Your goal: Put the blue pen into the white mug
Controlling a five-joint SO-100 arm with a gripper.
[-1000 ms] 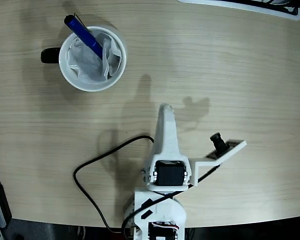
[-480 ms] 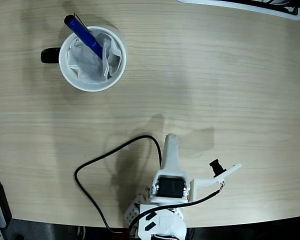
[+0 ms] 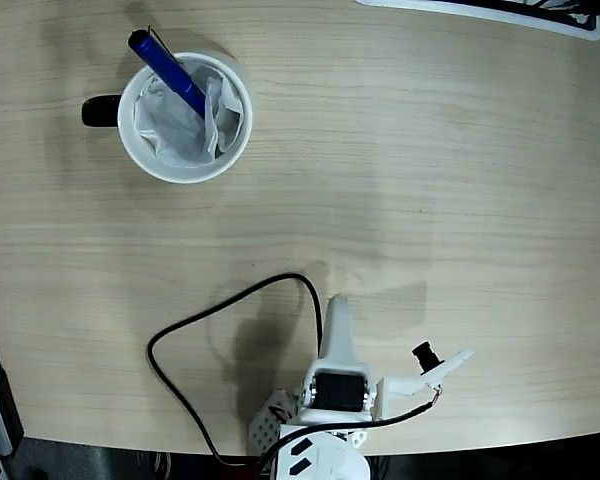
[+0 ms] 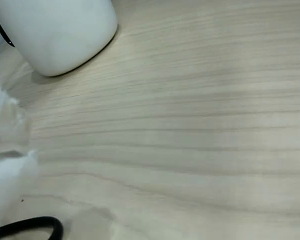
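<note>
In the fixed view, the blue pen (image 3: 167, 60) is standing inside the white mug (image 3: 184, 116), near the upper left of the wooden table (image 3: 430, 160). Its lower end is sitting in the crumpled white paper (image 3: 185, 125) and its capped end is leaning out over the far left part of the rim. The mug's black handle (image 3: 100, 111) is pointing to the left. The arm (image 3: 335, 385) is sitting folded at the bottom edge, well apart from the mug, with a black cable (image 3: 210, 330) looping on the table to its left. The gripper (image 3: 336, 310) is pointing up the picture and is holding nothing. From above it is looking like one narrow white piece, so I cannot tell if the fingers are together or apart.

In the wrist view, the camera is looking low along the table. The white mug (image 4: 55, 30) is showing in the top left corner, and a bit of the cable (image 4: 35, 227) at the bottom left. A blurred white part is filling the left edge; the fingertips are not clear here.

By my judgement the pen is already placed and only the retreat is remaining. To finish well, the arm should be settling to rest slowly, keeping away from the mug so the leaning pen is not tipping out, and not catching the cable.
</note>
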